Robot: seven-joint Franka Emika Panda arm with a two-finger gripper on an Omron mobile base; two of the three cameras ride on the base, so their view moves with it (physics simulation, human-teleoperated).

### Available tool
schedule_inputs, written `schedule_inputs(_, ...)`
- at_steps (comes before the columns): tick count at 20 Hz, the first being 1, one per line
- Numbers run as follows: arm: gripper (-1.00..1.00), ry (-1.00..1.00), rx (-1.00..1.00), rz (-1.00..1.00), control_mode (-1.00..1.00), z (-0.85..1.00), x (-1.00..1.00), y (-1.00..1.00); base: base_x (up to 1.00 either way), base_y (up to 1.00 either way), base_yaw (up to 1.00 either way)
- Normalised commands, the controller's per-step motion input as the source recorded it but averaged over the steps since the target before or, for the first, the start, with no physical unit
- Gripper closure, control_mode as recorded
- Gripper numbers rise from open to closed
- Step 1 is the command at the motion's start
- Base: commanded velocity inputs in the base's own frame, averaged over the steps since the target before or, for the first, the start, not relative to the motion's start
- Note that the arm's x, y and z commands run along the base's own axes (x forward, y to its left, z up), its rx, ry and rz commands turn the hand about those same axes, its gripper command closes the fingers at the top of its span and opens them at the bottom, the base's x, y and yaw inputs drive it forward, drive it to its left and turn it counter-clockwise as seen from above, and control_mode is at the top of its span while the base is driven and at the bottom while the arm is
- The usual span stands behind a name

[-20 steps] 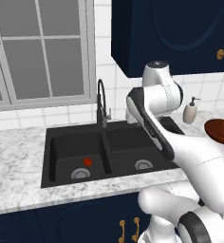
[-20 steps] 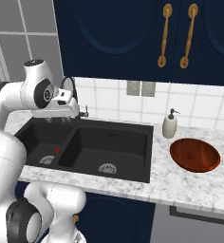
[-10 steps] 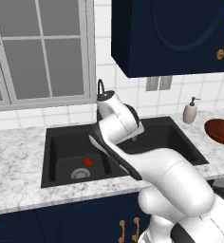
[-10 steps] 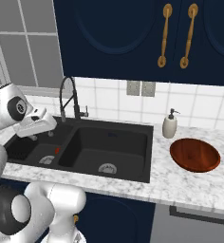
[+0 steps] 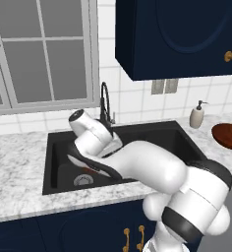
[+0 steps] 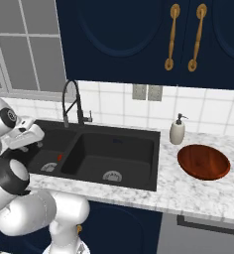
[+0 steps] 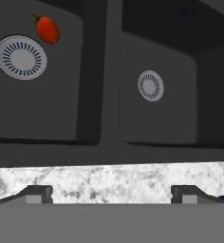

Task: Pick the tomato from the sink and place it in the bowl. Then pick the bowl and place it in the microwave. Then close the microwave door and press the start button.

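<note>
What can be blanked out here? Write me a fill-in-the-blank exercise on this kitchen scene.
1. The tomato lies in the sink beside a round silver ____.
2. The bowl rests on the ____ counter.
3. The soap dispenser stands between the sink and the ____.
4. The gripper is ____.

Missing words: drain; marble; bowl; open

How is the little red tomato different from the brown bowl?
The tomato is a small, glossy red ball; the bowl is wide, shallow and reddish-brown, much bigger across. The tomato lies down in the black sink beside a drain; the bowl sits up on the marble counter to the sink's right. Both are round, and nothing grips either.
</note>
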Motion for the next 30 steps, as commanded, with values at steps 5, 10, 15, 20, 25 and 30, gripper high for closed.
schedule_inputs(5, -1.00, 0.05, 0.00, 0.06, -1.00, -0.48, 0.43, 0.00, 0.00, 0.00, 0.00)
schedule_inputs(10, -1.00, 0.03, 0.00, 0.01, -1.00, -0.55, 0.61, 0.09, 0.00, 0.00, 0.00)
schedule_inputs(15, -1.00, 0.00, 0.00, 0.00, -1.00, -0.44, 0.41, 0.13, 0.00, 0.00, 0.00)
schedule_inputs(20, -1.00, 0.01, 0.00, 0.00, -1.00, -0.31, 0.10, 0.05, 0.00, 0.00, 0.00)
schedule_inputs(25, -1.00, 0.01, 0.00, 0.00, -1.00, -0.28, 0.29, 0.00, 0.00, 0.00, 0.00)
schedule_inputs(30, -1.00, 0.01, 0.00, 0.05, -1.00, -0.33, 0.35, -0.03, 0.00, 0.00, 0.00)
